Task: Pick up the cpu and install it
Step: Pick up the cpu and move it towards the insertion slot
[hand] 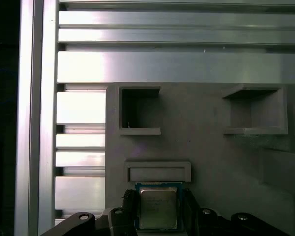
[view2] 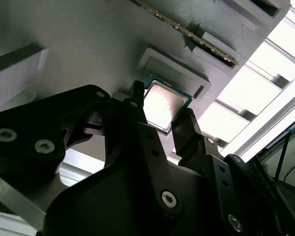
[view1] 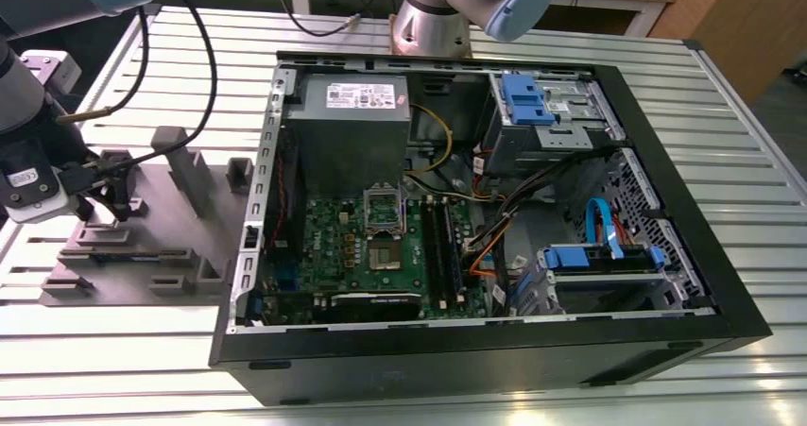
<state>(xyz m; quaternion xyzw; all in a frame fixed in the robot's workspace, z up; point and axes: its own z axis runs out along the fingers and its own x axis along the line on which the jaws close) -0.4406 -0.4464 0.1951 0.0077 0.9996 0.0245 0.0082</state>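
Here, the arm's black gripper hangs over the grey plastic tray at the exterior view's left, on a silvery slatted metal table. In both wrist views its two fingers pinch the small flat square cpu with the silvery metal top from two sides. The cpu sits near a raised grey block on the tray. To the exterior view's right stands an open black computer case with a green motherboard inside.

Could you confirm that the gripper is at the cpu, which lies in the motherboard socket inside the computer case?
Not quite: the gripper is at the cpu, but the cpu lies on the grey tray, outside the computer case, as the second wrist view shows.
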